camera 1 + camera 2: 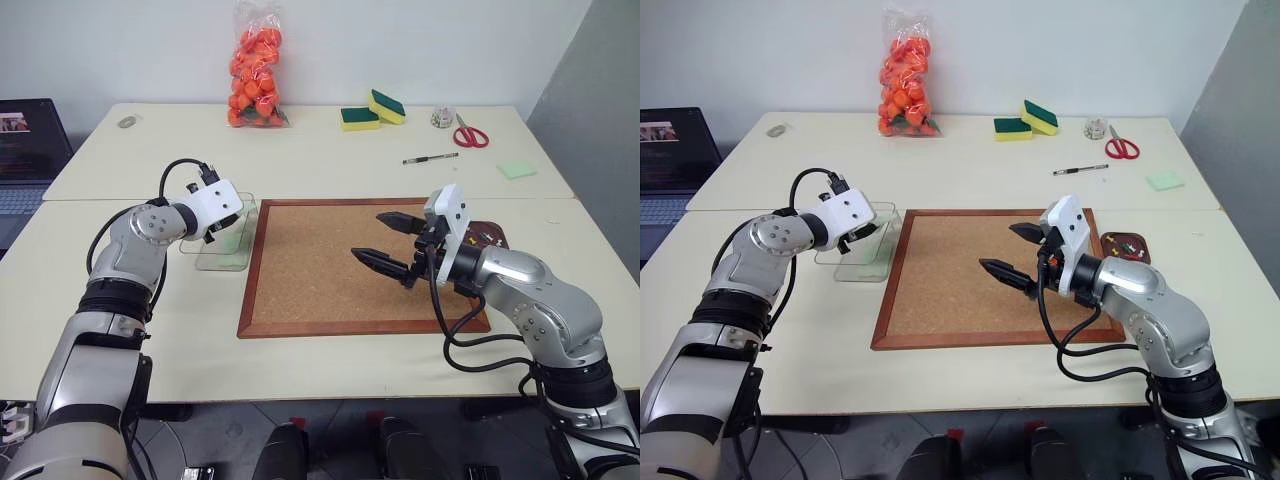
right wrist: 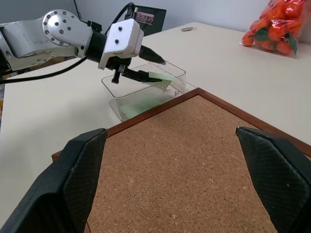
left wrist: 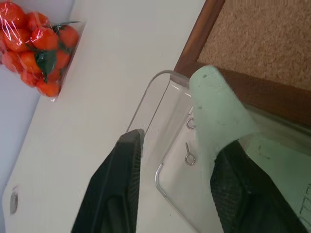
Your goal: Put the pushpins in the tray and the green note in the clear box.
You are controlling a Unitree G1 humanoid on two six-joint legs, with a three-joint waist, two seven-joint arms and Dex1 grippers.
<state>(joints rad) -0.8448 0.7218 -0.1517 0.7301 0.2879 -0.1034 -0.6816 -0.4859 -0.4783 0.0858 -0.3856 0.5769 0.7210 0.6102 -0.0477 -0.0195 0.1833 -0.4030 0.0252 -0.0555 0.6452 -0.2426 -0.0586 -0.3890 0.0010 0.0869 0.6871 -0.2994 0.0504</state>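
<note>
Fingers of the left gripper (image 2: 146, 68) stand partly open over the clear box (image 2: 116, 97); the green note (image 3: 218, 111) lies against one finger (image 3: 243, 194), its free end hanging down into the box. The note is no longer pinched, just resting there. Two small metal hooks (image 3: 189, 155) lie on the box floor beneath the fingers. Right of the box sits the cork board (image 1: 330, 270). Right gripper (image 1: 385, 240) hovers above the board, fingers spread wide, holding nothing. Just behind its wrist, at the board's right edge on the desk (image 1: 320, 370), the tray (image 1: 1135, 243) holds the pushpins (image 1: 1125, 242).
</note>
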